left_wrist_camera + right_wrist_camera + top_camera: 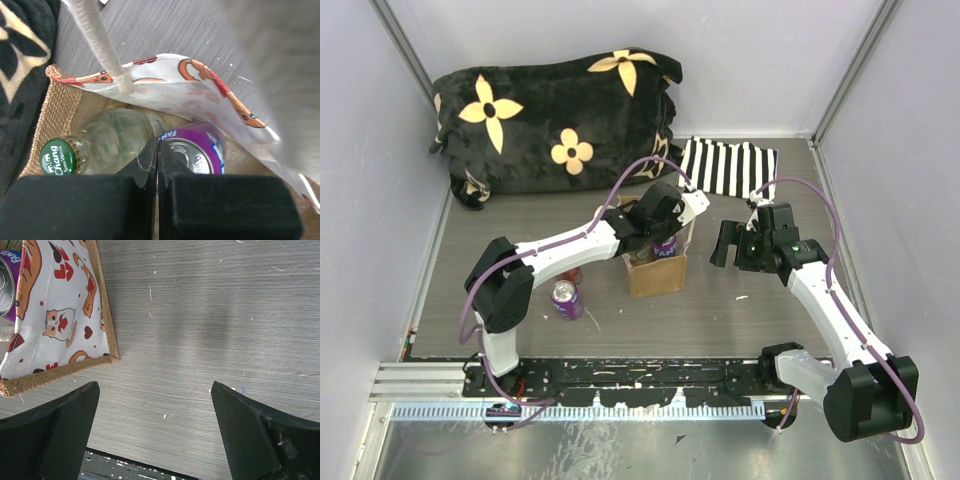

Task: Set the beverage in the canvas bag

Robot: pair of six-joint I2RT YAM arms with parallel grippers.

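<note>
Left wrist view shows the left gripper (157,150) closed, seemingly empty, just above the purple can (192,152) standing beside a glass bottle (107,137) inside the canvas bag (165,85) mid-worktop, so the next move calls for opening its jaws above the can, while the right gripper (155,405) gapes open.

Your canvas bag (657,275) stands upright near the middle of the surface, its mouth open to the top. It has tan woven walls, a cream rope handle (97,42) and a white outer side panel printed with orange cats and red hearts. Inside it you have a purple soda can (197,150), upright with its silver top showing. Right beside the can a clear glass bottle (107,137) leans over, its green Chang soda water cap (59,156) toward the bag's corner. A second purple can (565,298) stands upright on the surface left of the bag, apart from it.
</note>
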